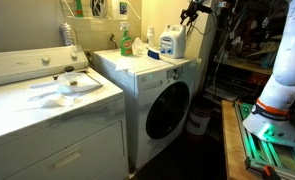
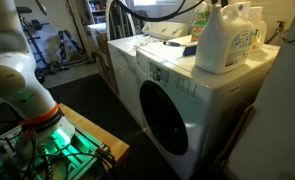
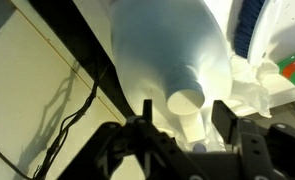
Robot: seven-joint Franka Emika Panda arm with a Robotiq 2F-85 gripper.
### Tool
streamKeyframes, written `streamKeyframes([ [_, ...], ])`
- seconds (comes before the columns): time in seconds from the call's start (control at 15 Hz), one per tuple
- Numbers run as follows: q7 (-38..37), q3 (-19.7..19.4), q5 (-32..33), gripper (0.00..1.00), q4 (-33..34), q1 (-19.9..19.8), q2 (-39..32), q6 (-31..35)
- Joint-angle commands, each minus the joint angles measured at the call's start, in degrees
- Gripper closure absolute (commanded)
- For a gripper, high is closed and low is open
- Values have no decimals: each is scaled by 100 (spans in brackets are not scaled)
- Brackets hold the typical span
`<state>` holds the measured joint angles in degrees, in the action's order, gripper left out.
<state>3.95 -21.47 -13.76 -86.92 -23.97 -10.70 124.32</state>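
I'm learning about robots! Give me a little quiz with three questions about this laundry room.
1. True or false: the white jug stands on the floor.
2. Pick one: what shape is the washer door? A) round B) square C) triangular
3. Fill the gap: in the wrist view, the end effector has its fingers ___ (open or shut).

Key
1. False. It stands on top of the washer.
2. A.
3. Open. The jug's cap shows between them.
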Motion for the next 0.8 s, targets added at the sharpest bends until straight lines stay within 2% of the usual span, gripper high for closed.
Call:
streamKeyframes([
  [0.0, 202, 104, -156, 44, 147, -148, -79, -212],
  [0.07, 191, 106, -134, 47, 143, -142, -79, -192],
  [0.2, 217, 116, -110, 68, 132, -132, -66, -177],
  [0.27, 210, 118, -87, 71, 128, -125, -67, -158],
  [0.4, 210, 111, -28, 87, 118, -121, -53, -138],
  [0.73, 222, 105, 111, 87, -48, -71, 239, -140],
])
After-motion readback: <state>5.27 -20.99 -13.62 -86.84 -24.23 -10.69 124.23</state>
